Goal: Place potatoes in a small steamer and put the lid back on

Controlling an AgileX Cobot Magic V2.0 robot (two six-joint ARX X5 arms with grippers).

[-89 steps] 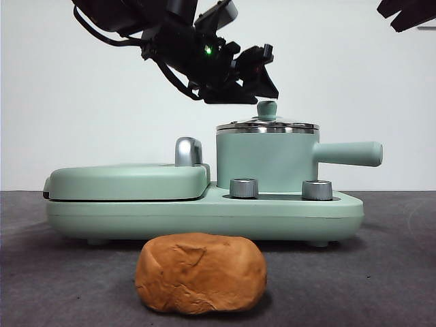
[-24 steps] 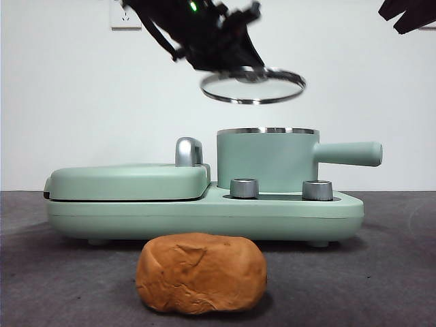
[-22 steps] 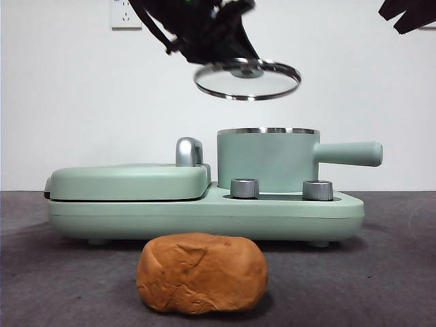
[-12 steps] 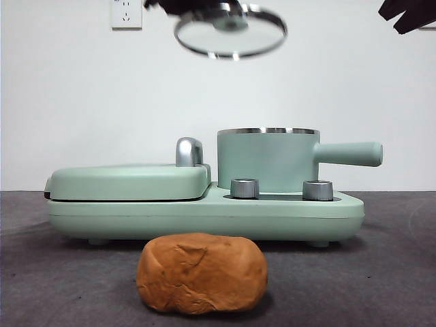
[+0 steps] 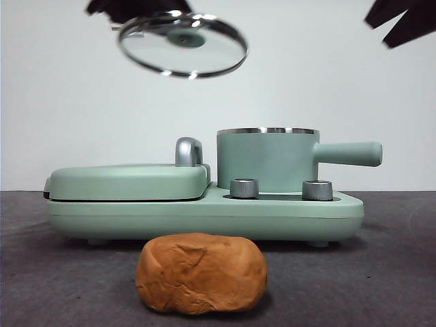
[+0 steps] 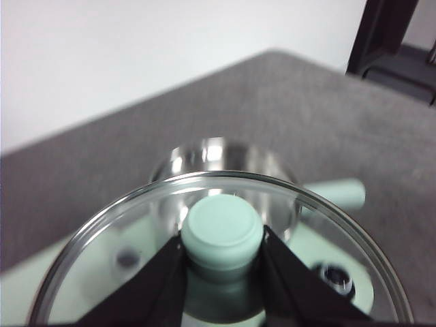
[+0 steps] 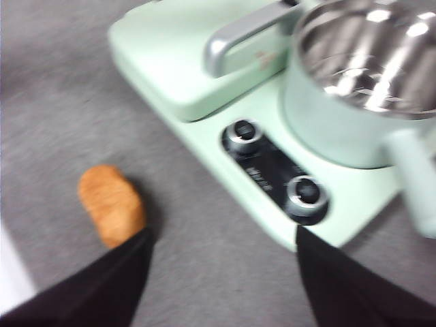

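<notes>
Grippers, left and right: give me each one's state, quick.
Left claw: shut on the lid by its knob, held high in the air.
Right claw: open, holding nothing.

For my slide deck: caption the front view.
Left gripper holds the lid high, steamer open, bread loaf on the table.

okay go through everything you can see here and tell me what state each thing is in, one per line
Mint-green cylindrical steamer pot: uncovered, empty, on its base.
Round clear glass lid: lifted, tilted, held by its knob.
Lumpy orange-brown bread loaf: lying on the table, untouched.
Flat mint-green griddle cover: closed.
Left pincer: shut on the lid's knob.
Right pincer: open, empty, above the table.
</notes>
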